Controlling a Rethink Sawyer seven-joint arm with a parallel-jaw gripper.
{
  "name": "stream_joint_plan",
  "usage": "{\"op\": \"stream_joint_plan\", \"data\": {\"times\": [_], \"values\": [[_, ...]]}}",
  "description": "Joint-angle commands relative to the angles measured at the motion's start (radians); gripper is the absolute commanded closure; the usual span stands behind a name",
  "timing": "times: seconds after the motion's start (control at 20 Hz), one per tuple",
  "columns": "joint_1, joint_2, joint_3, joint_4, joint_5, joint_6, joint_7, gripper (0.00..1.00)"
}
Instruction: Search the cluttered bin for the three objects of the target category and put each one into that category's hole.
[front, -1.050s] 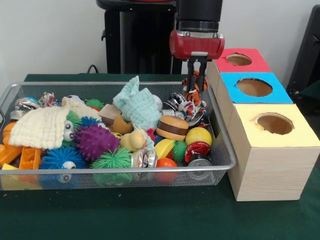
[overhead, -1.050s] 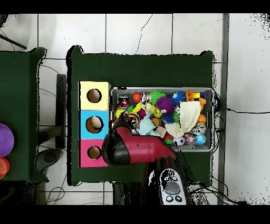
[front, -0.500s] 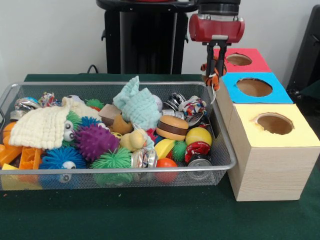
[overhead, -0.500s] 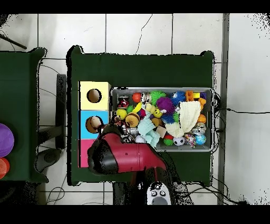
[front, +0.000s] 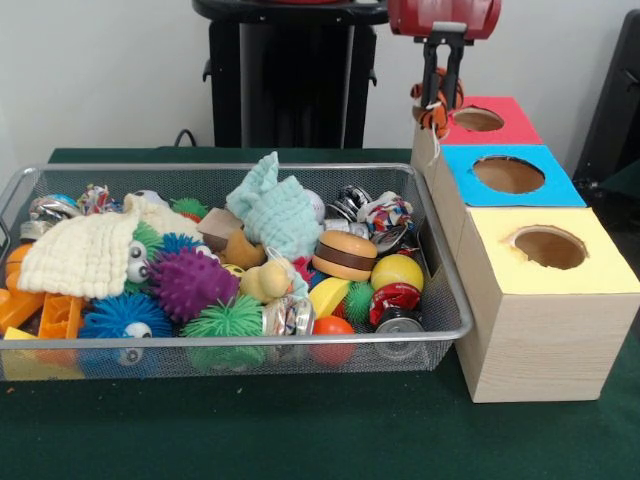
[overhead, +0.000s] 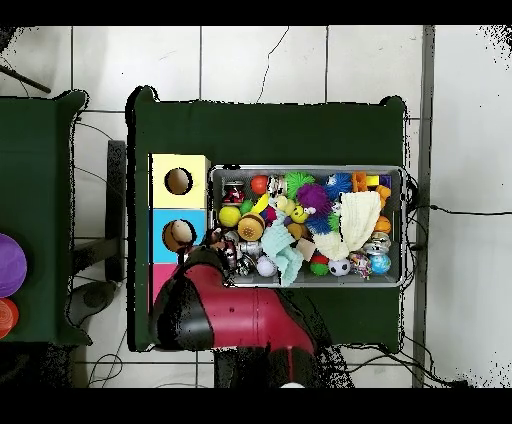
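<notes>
The wire bin (front: 440, 262) lies packed with toys, and at its two o'clock the gripper (front: 442, 88) hangs with fingers pinched on a small orange striped toy (front: 432, 108), just short of the red box (front: 512, 128). I'd say the carry is nearly done. Next it must clear the near edge, centre over the red box's hole (front: 478, 119), then let go.

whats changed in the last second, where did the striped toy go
The gripper, shut on the orange striped toy, lifted it out of the wire bin and carried it sideways to hang beside the red box, short of its hole. The rest of the bin's clutter and the three boxes stayed put.
</notes>
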Motion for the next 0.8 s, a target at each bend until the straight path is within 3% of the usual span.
{"op": "stream_joint_plan", "data": {"times": [0.05,0.8], "values": [[0.074,-0.013,-0.039,0.083,0.063,0.076,0.252,1.00],[0.133,0.063,-0.024,0.193,0.158,-0.134,0.304,1.00]]}}
